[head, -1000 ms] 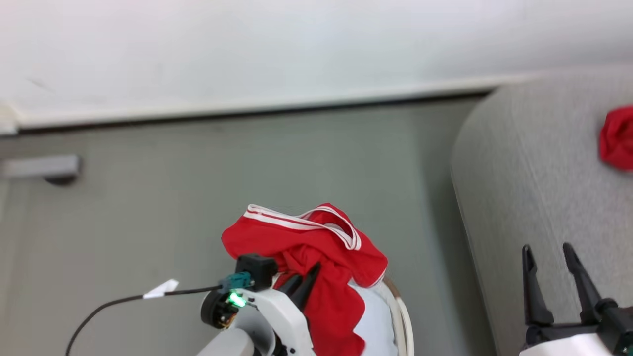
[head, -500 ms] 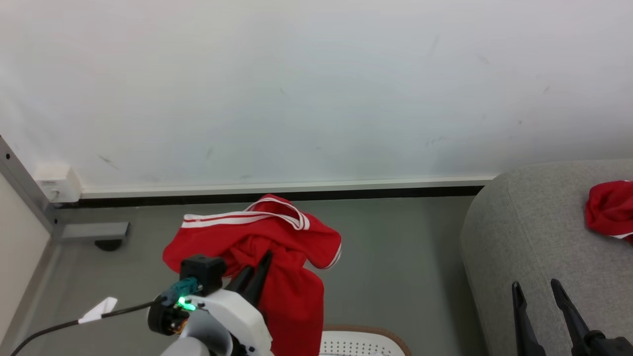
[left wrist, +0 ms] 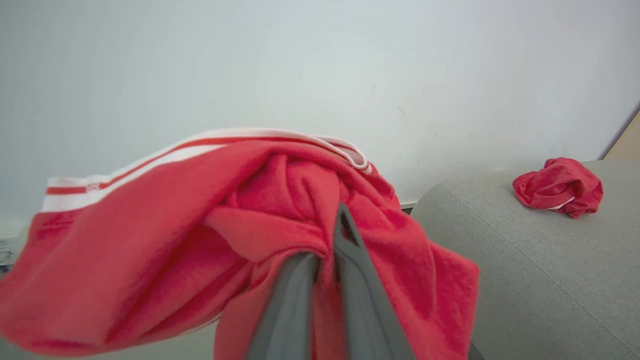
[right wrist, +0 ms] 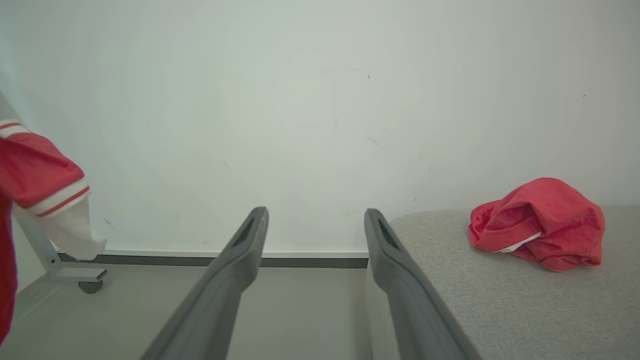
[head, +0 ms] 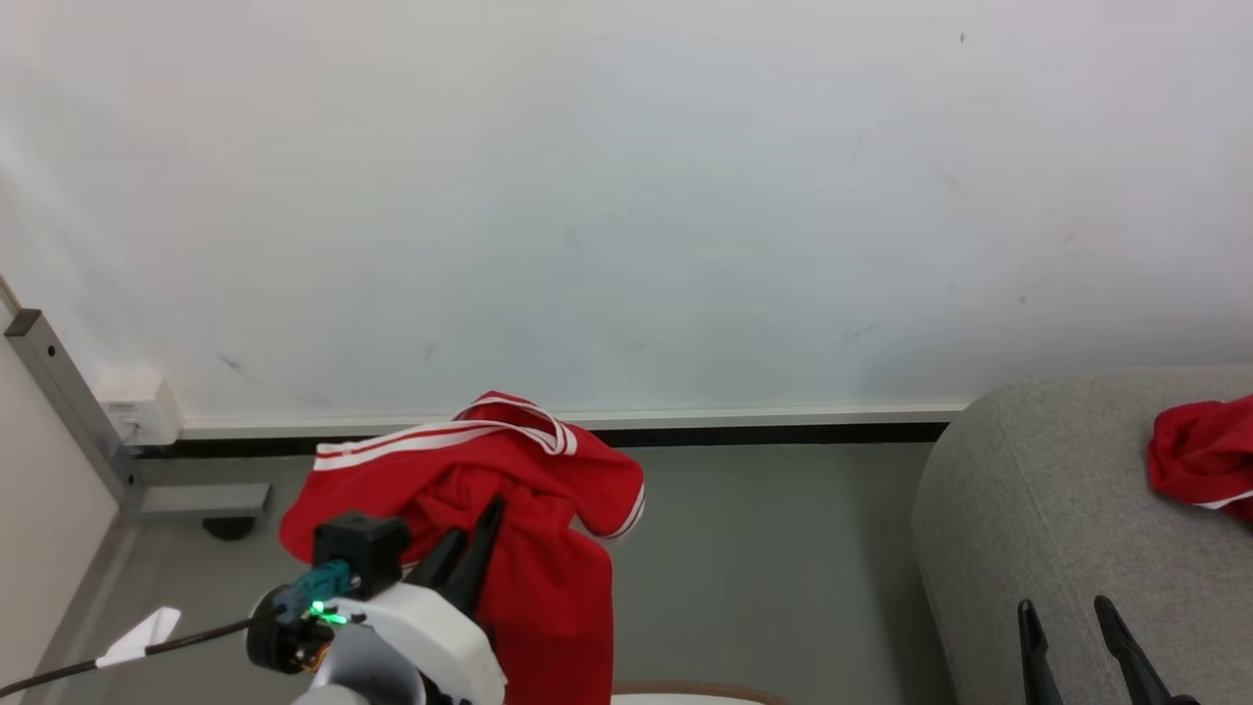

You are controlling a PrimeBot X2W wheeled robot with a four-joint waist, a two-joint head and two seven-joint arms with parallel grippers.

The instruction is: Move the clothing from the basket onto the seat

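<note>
The left gripper (head: pixel 477 524) has its jaws pinching a red garment (head: pixel 548 480), which hangs over the floor (head: pixel 773 548) above the basket (head: pixel 685 692) rim. Open floor separates the garment from the rounded left corner of the seat (head: pixel 1038 509). A second garment (head: pixel 1199 455) lies toward the seat's wall-side edge. The right gripper (head: pixel 1065 607) has its jaws spread and empty near the seat's left edge.

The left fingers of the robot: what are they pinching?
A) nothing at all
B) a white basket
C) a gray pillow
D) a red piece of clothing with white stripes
D: the left fingers are shut on the red clothing, which drapes around them and hangs down.
</note>
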